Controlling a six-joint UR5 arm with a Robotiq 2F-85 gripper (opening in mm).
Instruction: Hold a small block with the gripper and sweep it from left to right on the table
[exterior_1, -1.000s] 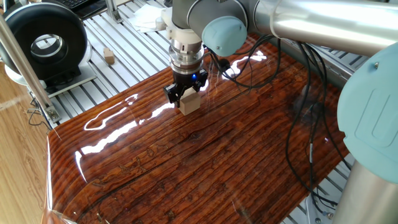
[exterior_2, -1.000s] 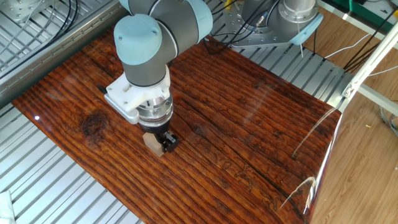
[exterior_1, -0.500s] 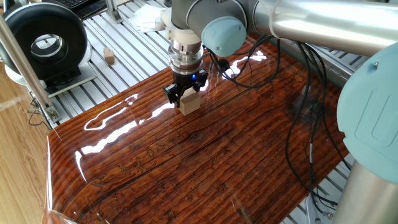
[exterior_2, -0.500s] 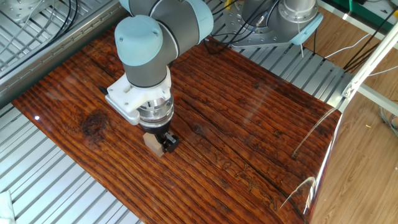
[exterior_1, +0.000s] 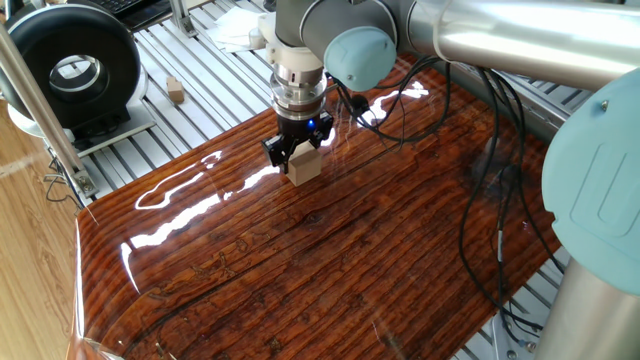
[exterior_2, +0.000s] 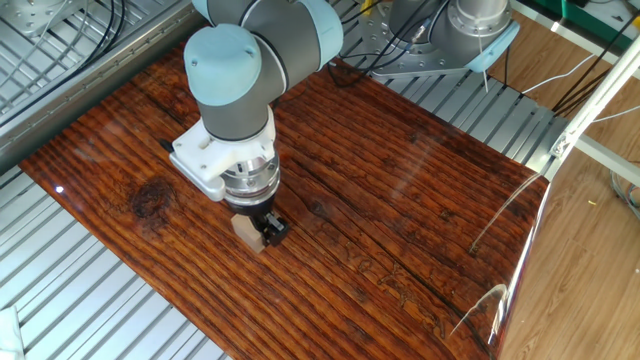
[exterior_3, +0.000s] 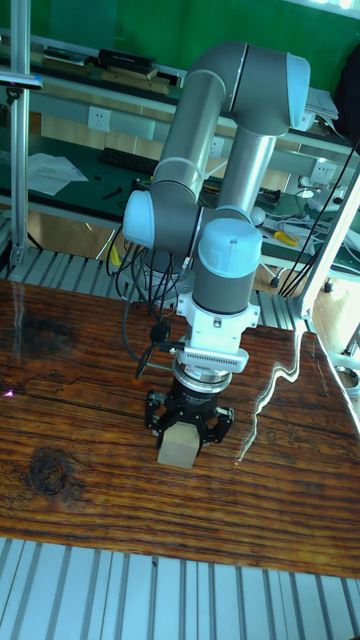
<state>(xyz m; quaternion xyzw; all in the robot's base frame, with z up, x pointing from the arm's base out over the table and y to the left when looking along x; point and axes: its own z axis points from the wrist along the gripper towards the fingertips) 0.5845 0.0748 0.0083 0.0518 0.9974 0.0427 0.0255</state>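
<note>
Nothing has shifted since the earlier frames: the claw (exterior_1: 301, 153) stays pinched on the small block (exterior_1: 305, 165), prongs flanking its sides, the block resting on the surface (exterior_1: 330, 270) toward its far edge in one fixed view.

No text, label, brand or number can be read anywhere.

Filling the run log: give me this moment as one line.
hand: shut on small block | block: on table | tiny brownish block: off board, on slats
</note>
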